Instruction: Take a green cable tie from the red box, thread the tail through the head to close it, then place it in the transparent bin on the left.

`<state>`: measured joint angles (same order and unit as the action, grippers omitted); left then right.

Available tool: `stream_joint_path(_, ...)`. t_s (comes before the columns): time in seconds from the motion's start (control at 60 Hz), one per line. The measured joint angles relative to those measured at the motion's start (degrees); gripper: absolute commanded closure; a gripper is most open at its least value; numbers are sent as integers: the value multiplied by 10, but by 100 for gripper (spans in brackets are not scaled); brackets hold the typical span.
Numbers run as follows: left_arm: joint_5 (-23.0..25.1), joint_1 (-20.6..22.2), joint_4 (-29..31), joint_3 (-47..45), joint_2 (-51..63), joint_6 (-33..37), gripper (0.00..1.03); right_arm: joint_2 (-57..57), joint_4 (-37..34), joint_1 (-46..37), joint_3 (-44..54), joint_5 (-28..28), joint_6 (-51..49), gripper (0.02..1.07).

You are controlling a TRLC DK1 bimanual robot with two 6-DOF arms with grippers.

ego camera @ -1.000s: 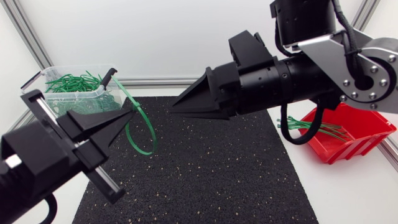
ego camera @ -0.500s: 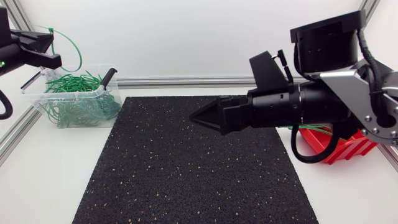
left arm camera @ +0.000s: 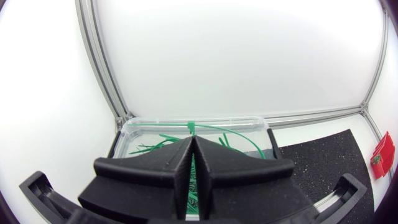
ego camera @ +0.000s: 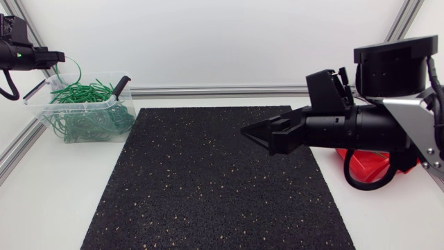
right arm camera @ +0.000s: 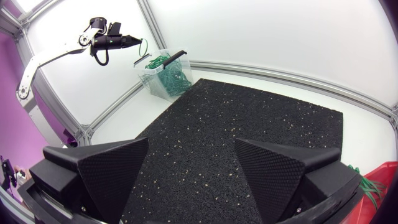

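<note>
My left gripper hangs over the back left corner, above the transparent bin, and is shut on a closed green cable tie whose loop dangles over the bin. In the left wrist view the shut fingers pinch the cable tie, with the bin directly beneath. My right gripper hovers open and empty over the mat's right half; its fingers stand wide apart. The red box is mostly hidden behind the right arm.
The bin holds several closed green ties. A black speckled mat covers the table's middle. Loose green ties lie in the red box. Aluminium frame rails run along the table's back and sides.
My left arm has swung from the mat's left side back to above the bin, carrying the looped tie. The right arm has drawn back to the right with its fingers spread.
</note>
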<state>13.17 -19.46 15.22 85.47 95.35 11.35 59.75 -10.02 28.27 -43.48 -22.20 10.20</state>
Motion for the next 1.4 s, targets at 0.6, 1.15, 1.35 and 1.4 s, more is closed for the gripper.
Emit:
stream_joint_path(0.6,-62,17,51,-10,61,-9,17,-118,-54,-120,46,41,-105,6)
stream_joint_path(1.15,-53,66,-48,-299,-234,-43,5,-289,-63,-308,142,43,-202,6)
stream_joint_path(1.35,-53,66,-84,-383,-339,-43,5,-355,-35,-314,194,72,-201,6)
stream_joint_path(1.4,-53,66,-87,-402,-358,-43,5,-370,-30,-313,210,80,-196,6)
